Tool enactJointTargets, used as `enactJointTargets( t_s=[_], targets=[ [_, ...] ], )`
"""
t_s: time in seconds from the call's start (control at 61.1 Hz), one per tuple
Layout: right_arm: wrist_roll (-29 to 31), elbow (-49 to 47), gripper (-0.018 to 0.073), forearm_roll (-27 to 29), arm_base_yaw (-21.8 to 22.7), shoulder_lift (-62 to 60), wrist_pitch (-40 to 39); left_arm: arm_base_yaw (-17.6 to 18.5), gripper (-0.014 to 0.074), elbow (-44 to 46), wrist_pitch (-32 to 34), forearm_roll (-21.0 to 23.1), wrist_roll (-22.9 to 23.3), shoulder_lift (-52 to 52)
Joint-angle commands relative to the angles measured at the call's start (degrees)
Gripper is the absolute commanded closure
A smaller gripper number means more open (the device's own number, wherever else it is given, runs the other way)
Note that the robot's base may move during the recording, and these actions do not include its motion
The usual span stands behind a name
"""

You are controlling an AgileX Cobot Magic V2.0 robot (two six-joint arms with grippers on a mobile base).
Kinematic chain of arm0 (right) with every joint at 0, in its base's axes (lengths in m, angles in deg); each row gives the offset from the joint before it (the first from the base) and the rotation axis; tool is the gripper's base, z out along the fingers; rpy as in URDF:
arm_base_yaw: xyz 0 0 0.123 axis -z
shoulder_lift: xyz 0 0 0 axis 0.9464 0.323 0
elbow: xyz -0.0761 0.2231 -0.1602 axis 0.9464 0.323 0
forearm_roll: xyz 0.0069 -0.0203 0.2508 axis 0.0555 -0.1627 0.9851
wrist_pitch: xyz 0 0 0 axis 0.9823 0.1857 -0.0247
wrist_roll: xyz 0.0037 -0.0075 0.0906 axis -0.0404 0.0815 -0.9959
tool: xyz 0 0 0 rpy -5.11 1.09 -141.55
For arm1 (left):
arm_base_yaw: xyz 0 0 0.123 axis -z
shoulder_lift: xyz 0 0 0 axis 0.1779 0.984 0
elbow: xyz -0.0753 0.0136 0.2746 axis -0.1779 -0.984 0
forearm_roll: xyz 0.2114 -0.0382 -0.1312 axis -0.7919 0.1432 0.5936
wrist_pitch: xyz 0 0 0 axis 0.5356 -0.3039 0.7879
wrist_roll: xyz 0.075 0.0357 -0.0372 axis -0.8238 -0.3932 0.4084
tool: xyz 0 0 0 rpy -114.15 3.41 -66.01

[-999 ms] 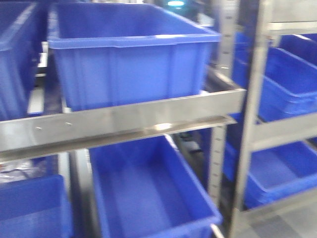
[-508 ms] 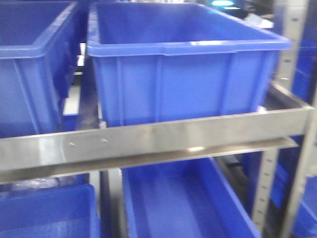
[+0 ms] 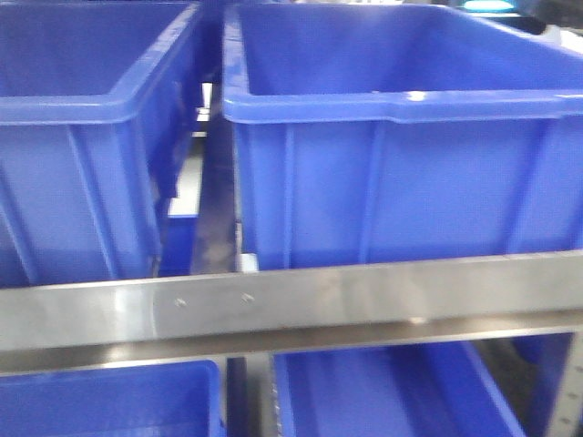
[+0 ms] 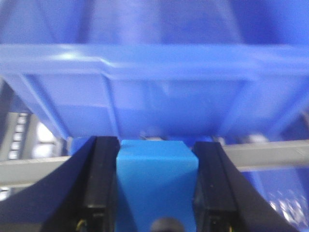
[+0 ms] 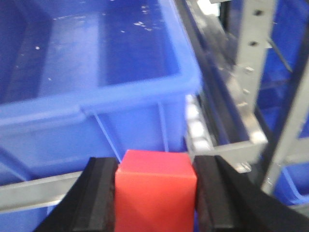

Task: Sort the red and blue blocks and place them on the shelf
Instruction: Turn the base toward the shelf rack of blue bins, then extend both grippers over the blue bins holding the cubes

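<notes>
My left gripper (image 4: 155, 193) is shut on the blue block (image 4: 157, 183), its black fingers pressed to both sides, just in front of a shelf rail (image 4: 270, 154) and a blue bin wall. In the right wrist view my right gripper (image 5: 155, 198) is shut on the red block (image 5: 155, 193), held before another blue bin on the shelf (image 5: 43, 191). The front view shows the shelf's shiny front rail (image 3: 291, 309) close up; neither block nor gripper appears there.
Two large blue bins (image 3: 410, 137) (image 3: 82, 137) sit side by side on the upper tier, with more bins (image 3: 383, 401) below the rail. A perforated steel upright (image 5: 251, 53) and further bins stand to the right of the right gripper.
The front view has shifted left and closer: the bins and rail slid rightward and now fill the frame, and the neighbouring rack at right has left the view.
</notes>
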Motion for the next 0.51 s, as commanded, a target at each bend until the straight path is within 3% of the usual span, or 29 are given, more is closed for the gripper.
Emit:
enactJointTargets(
  t_s=[0.0, 0.491],
  targets=[
    [0.2, -1.6, 0.0503, -0.8, 0.2, 0.0, -5.2, -0.1, 0.0473, 1.6, 4.6, -0.6, 0.5, 0.3],
    [0.2, -1.6, 0.0503, -0.8, 0.2, 0.0, -5.2, -0.1, 0.0473, 1.6, 4.6, -0.6, 0.5, 0.3]
  ],
)
